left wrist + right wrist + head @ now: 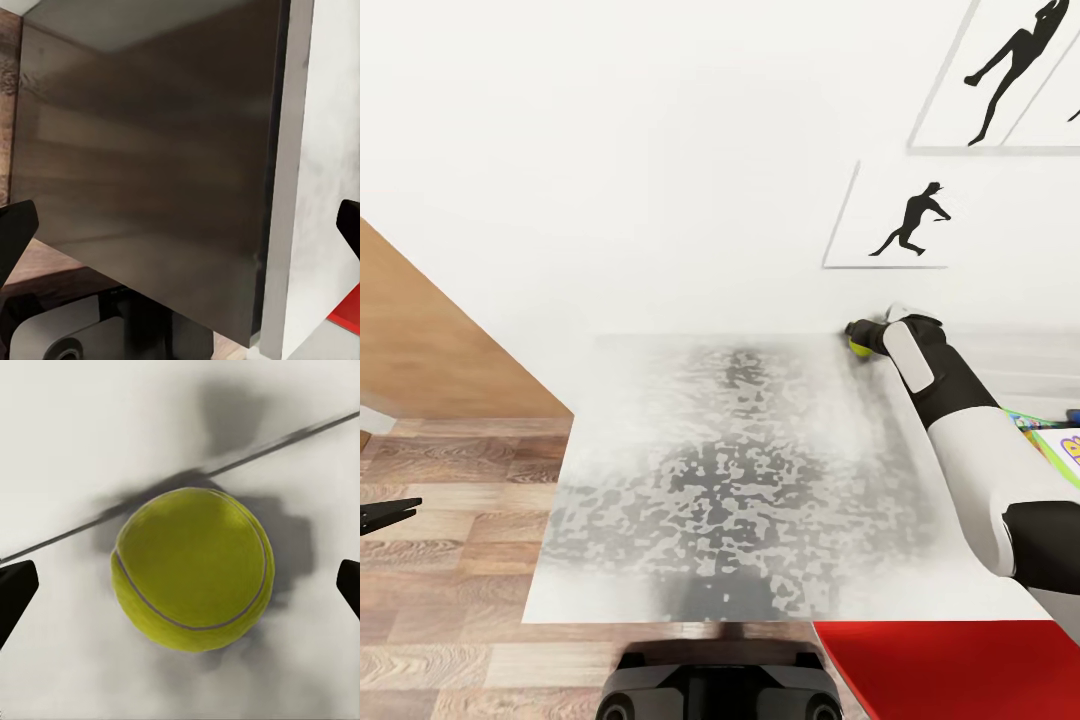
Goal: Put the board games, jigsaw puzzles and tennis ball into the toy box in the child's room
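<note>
Yellow-green felt, the tennis ball [193, 568] sits at the far back edge of the pale grey surface [740, 470], close against the white wall [660, 150], and lies dead centre between the right gripper [180, 589] fingertips in the right wrist view. Jaws released, spread wide to either side of the ball, not touching it. A round thing, so no long axis to line up; judged the next move is a short advance and a close. Right arm is reaching across the surface to it; the left gripper [388, 513] hangs off the surface's left side over the wood floor [450, 570], jaws also apart and holding nothing, well away. Nothing stands between jaws and ball; the wall just behind leaves little room. A colourful printed box [1060, 448] shows at the right edge, near the right forearm.
</note>
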